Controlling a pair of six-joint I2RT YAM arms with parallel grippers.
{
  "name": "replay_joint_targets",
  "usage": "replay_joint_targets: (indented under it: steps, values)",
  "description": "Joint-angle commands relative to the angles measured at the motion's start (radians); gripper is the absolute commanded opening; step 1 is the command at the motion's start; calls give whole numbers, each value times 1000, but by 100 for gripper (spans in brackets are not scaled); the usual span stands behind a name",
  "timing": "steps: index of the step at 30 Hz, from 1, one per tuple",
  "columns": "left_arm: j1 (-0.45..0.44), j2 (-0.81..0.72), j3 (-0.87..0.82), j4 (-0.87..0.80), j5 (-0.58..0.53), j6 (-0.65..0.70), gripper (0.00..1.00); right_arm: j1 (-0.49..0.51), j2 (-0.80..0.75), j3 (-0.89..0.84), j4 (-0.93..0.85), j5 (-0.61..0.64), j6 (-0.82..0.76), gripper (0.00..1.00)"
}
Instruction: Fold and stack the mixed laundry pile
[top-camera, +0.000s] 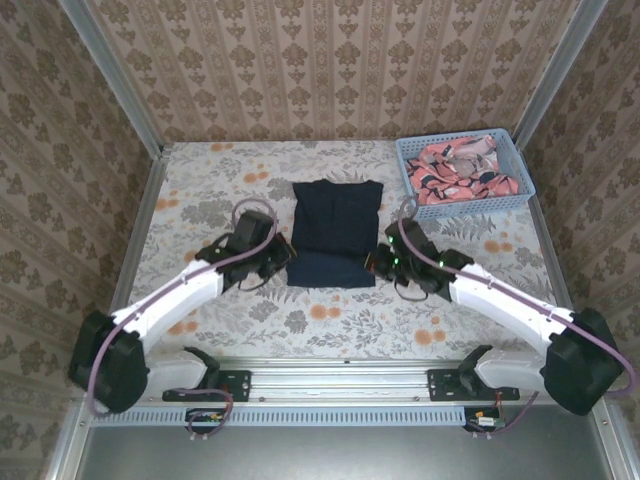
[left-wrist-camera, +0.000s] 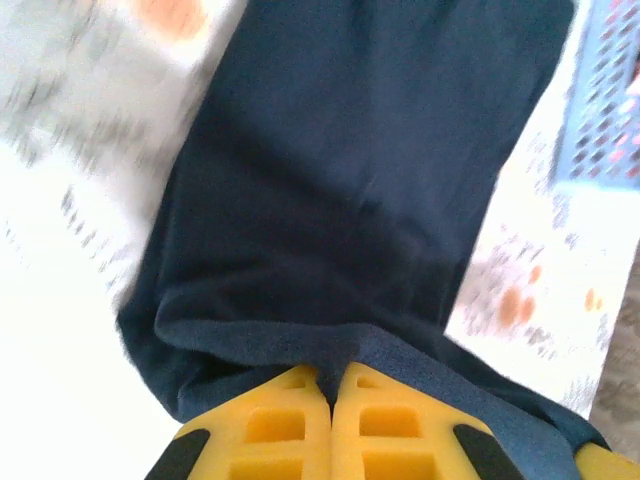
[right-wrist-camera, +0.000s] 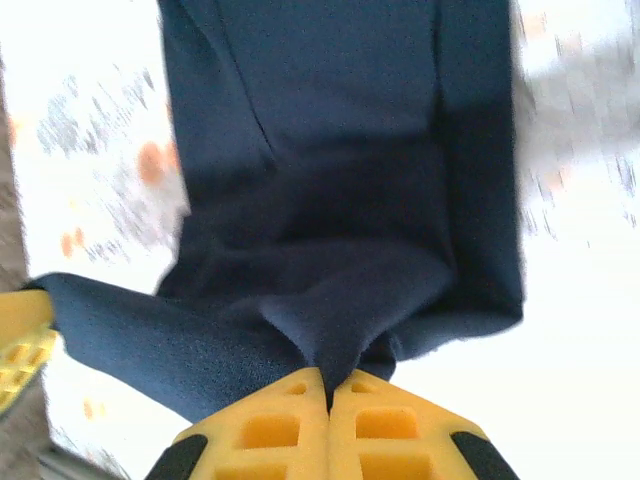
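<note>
Aluminium rail (top-camera: 340, 372) runs along the near edge of a bench (top-camera: 200, 190) covered in a pale floral cloth. Two white arms with black joints are bolted to it side by side, and both reach forward and inward.

The left claw (top-camera: 283, 257) sits at the near left corner of a dark navy T-shirt (top-camera: 336, 230), and the right claw (top-camera: 376, 263) sits at its near right corner. In the left wrist view, the yellow fingers (left-wrist-camera: 280, 425) are pressed together, with the shirt's near hem bunched at their tips. In the right wrist view, the yellow fingers (right-wrist-camera: 390, 425) are likewise closed tight, and a peak of navy cloth is drawn into the seam between them. Each claw is therefore narrow and pinching the shirt.

From above, the T-shirt lies in the middle of the bench as a neat upright rectangle, sleeves tucked out of sight. Its near part is lifted well up, stretched between the two claws, while the far part lies flat on the cloth.

Further back, at the far right corner of the bench, stands a light blue lattice basket (top-camera: 507, 150), apart from the shirt. A crumpled pink garment (top-camera: 462, 170) with a navy-and-white pattern lies inside it. Beyond that, patterned beige walls (top-camera: 330, 60) close the space on three sides.
</note>
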Motion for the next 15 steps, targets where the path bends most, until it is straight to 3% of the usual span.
replay_joint_targets:
  steps: [1,8,9,10,11,12,13,15]
  values:
    - [62,131,150,127,-19,118,0,-90,79,108,83,-6,-63,0]
    - [154,572,593,169,72,195,0,-242,404,432,145,-37,-148,0]
    - [164,651,675,131,76,220,16,-258,469,491,143,-15,-154,11]
    - [173,707,776,75,74,231,51,-278,530,546,129,-10,-159,30]
    - [186,778,866,18,88,234,98,-300,596,616,102,11,-168,57]
    - [196,830,932,-11,99,237,100,-319,656,680,65,25,-164,82]
    - [203,858,967,-26,100,237,100,-337,692,711,68,8,-162,97]
    - [217,866,995,-30,104,252,100,-365,717,731,99,-34,-161,100]
